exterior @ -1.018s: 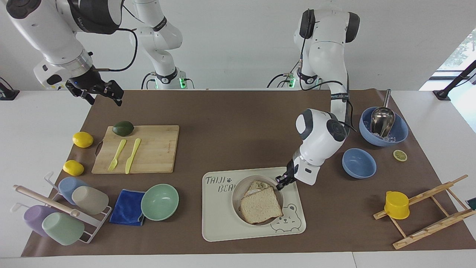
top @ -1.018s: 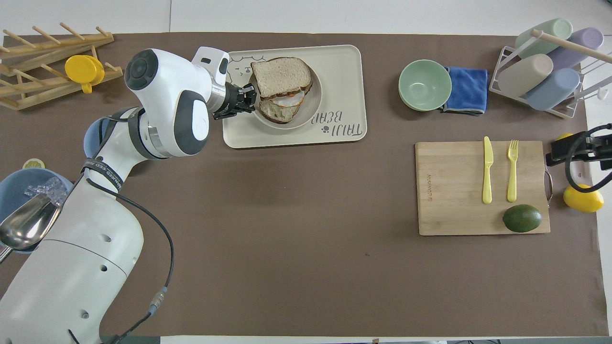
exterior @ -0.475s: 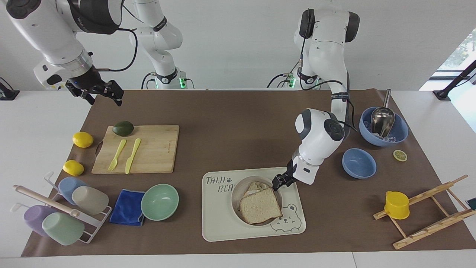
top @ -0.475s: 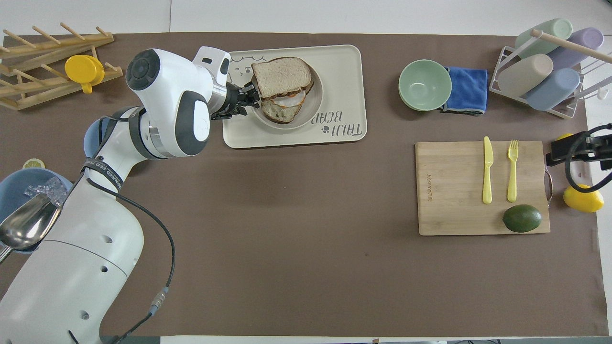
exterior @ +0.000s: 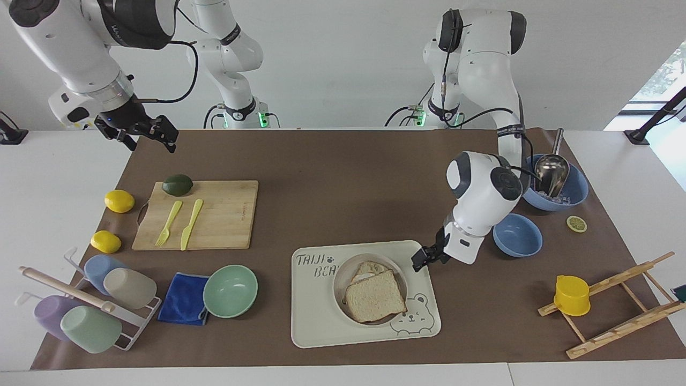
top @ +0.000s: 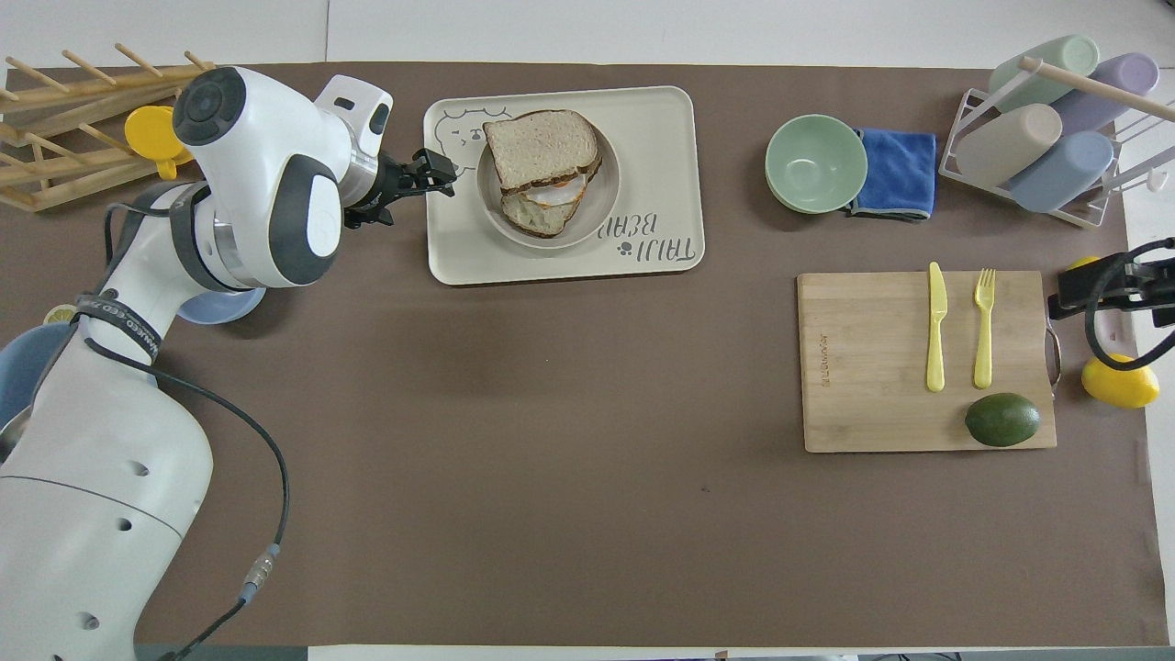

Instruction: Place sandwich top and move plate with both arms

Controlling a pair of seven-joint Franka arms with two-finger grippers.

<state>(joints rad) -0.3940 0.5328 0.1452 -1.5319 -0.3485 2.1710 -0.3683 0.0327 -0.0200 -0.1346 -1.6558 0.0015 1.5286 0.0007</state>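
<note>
The sandwich top (exterior: 375,295) (top: 540,147), a pale speckled bread slice, lies skewed on the egg toast (exterior: 370,268) (top: 542,204), partly covering it. Both sit on the round beige plate (exterior: 338,279) (top: 606,197), which rests on the cream bear tray (exterior: 316,321) (top: 661,119). My left gripper (exterior: 420,260) (top: 441,176) is open and empty, low over the tray's edge toward the left arm's end, apart from the plate. My right gripper (exterior: 144,136) (top: 1102,294) waits open, up in the air over the right arm's end of the table.
A small blue bowl (exterior: 517,235) lies right beside the left arm's wrist, and a larger blue bowl with a metal scoop (exterior: 552,182) is nearer the robots. A mint-green bowl (exterior: 230,290) and blue cloth (exterior: 183,305) lie beside the tray. A cutting board (exterior: 220,214) holds cutlery and an avocado.
My left gripper has drawn back from the bread and the plate toward the left arm's end of the tray. The bread slice stays on the toast. The right arm has not moved.
</note>
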